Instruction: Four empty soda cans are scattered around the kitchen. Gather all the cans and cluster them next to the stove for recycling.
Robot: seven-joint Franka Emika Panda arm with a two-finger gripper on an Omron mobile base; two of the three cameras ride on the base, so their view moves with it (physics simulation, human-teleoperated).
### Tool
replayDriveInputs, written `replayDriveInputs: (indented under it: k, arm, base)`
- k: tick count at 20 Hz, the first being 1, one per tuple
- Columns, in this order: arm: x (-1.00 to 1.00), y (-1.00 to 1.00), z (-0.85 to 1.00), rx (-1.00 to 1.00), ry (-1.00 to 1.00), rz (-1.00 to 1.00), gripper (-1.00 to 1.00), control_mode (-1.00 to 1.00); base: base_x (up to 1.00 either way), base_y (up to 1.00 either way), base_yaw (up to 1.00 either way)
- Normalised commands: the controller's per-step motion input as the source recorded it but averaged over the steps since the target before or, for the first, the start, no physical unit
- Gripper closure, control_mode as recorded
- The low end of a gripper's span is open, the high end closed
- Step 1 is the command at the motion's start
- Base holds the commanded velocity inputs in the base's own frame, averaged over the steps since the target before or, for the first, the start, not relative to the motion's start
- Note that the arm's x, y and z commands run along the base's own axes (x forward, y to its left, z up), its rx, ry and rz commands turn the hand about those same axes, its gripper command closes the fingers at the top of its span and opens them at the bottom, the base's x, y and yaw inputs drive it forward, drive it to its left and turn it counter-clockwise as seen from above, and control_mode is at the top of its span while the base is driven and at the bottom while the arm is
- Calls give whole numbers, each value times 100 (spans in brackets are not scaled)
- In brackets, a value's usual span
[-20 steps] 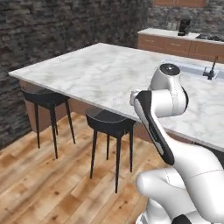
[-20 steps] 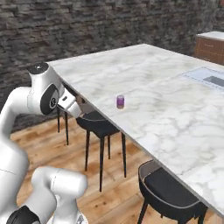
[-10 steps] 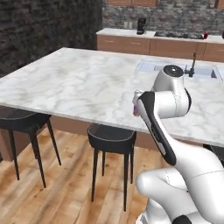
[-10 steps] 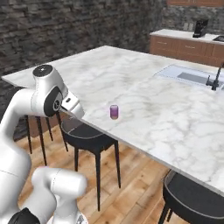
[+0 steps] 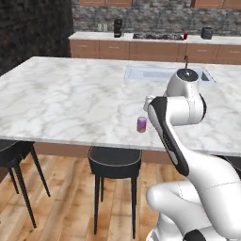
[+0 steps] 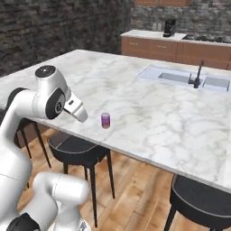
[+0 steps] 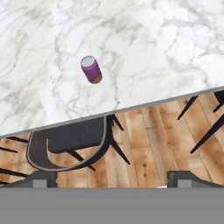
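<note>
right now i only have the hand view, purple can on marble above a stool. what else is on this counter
Observer: A sink with a dark faucet is set into the island, past the purple can.
Operator: any other cans around
Observer: A small red one stands on the back counter, beside the stove.
Operator: is the gripper near the purple can
Observer: The gripper is open, apart from the can, back over the island's near edge.

Base views flanking; hand view overhead.
</note>
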Motion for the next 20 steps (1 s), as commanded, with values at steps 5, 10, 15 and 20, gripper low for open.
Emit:
replayDriveInputs:
  k: [5, 10, 15, 20]
  arm:
    - [0, 0, 0, 0, 0, 0, -100, 100]
    - [0, 0, 0, 0, 0, 0, -100, 100]
    - [0, 0, 0, 0, 0, 0, -100, 100]
    - [0, 0, 0, 0, 0, 0, -100, 100]
  base:
    - [47, 32, -33]
    - [20, 17, -31]
    - [10, 10, -23]
    - [1, 1, 0]
